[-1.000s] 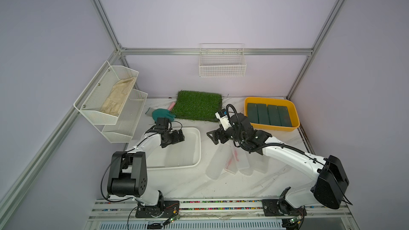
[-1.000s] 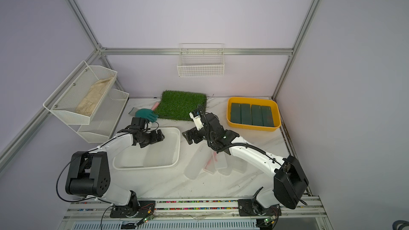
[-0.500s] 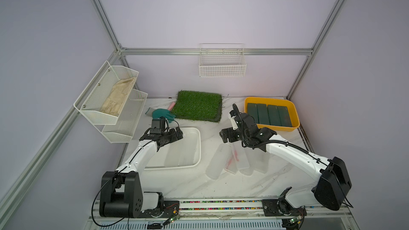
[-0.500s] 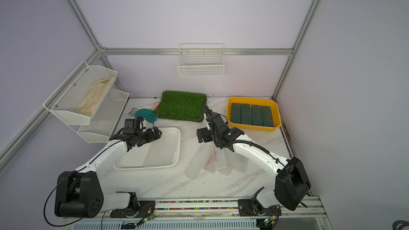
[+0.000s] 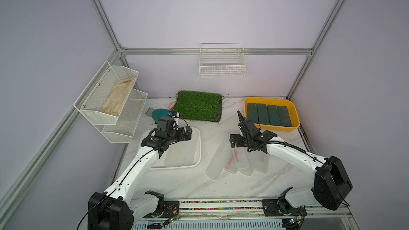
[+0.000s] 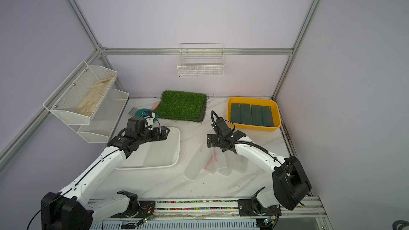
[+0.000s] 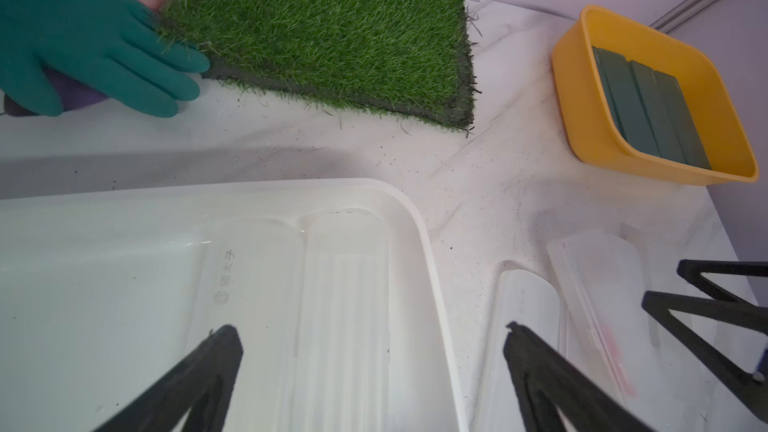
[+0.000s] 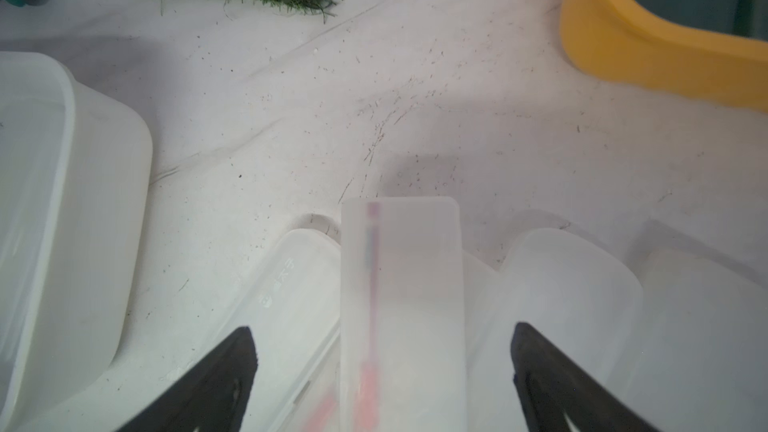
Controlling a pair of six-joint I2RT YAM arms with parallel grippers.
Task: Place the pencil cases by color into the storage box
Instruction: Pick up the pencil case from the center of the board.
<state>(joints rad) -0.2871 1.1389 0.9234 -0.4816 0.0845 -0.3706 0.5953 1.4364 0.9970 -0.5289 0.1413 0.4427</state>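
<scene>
Pencil cases (image 5: 244,162) of two colours are to be sorted, and they are described from left to right. At the left the white storage box (image 5: 199,149) is placed, and two frosted cases (image 7: 249,284) are already laid flat in it, side by side. The left fingers (image 7: 208,367) are held wide apart above this box and nothing is gripped between them. In the middle, five more frosted cases are counted on the surface (image 5: 221,129), close together and partly overlapped. The right fingers (image 8: 228,367) are also spread wide and empty, just above the case with the pink stripe (image 8: 401,305), which is seen between them and seems to be resting on its neighbours. At the right the yellow box (image 5: 278,128) is found, with four green cases (image 5: 269,115) packed in one row. The frosted cases are judged to be light, hollow and stiff, with a smooth skin that may slip; too hard a squeeze could bend the thin lid. It is advised that the top one be taken first, across its narrow width near the middle, so that it is lifted level and the others are not dragged.
</scene>
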